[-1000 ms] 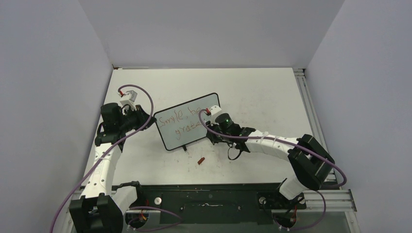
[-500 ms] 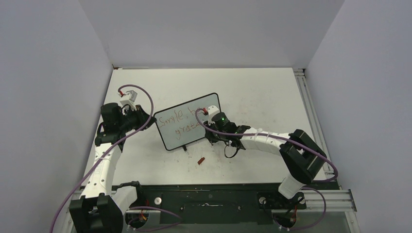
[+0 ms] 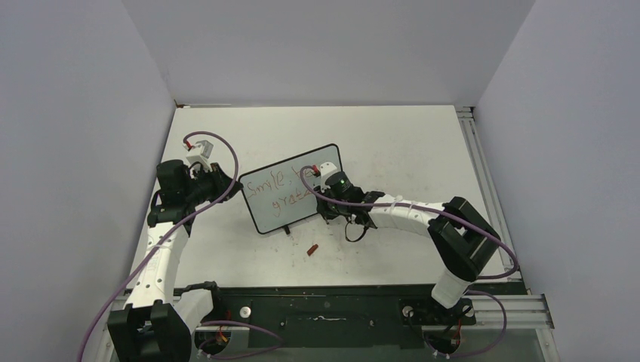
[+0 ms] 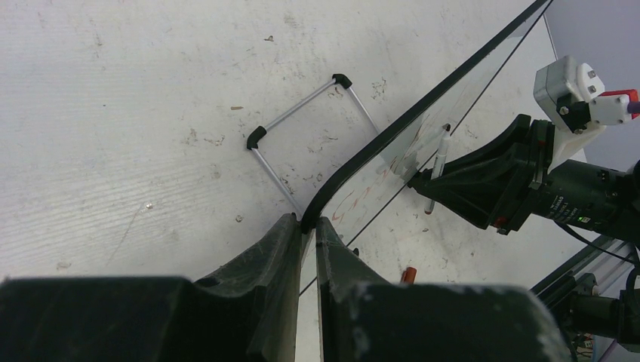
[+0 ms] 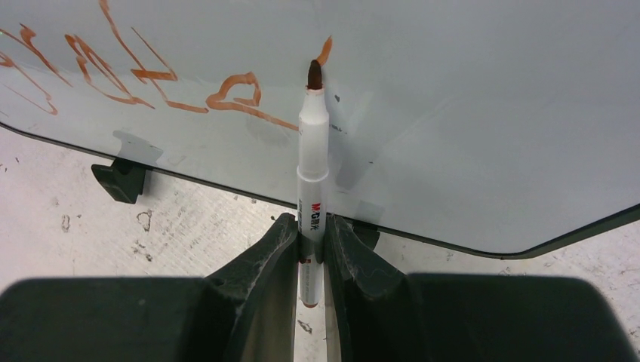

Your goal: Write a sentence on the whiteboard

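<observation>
Counting first: one whiteboard (image 3: 279, 216), one marker (image 5: 312, 151), one loose red cap (image 3: 312, 249), two arms, and two lines of red lettering making up the sentence (image 3: 266, 183).

The whiteboard stands tilted at the centre of the top view, on a white, scuffed table (image 3: 407, 143). It's a glossy pale rectangle with a thin black frame and rounded corners. Behind it, the left wrist view picks up a thin wire stand (image 4: 302, 128) with two black corner caps, and the right wrist view shows two small black feet (image 5: 119, 179) under the lower edge.

The left end effector (image 4: 309, 222) is pressed together on the board's frame at its left rim, pinching the edge. The right end effector (image 5: 311, 222) is pinched on the marker's slim white barrel, the dark red tip pointing up at the board beside the last stroke of the lower line. Whether the tip touches the surface I cannot tell.

The cap lies alone on the table below the board, well apart from both arms. There's open table at upper right and lower right of the top view. Walls close in on three sides, and a metal rail (image 3: 475, 158) runs down the right edge.
</observation>
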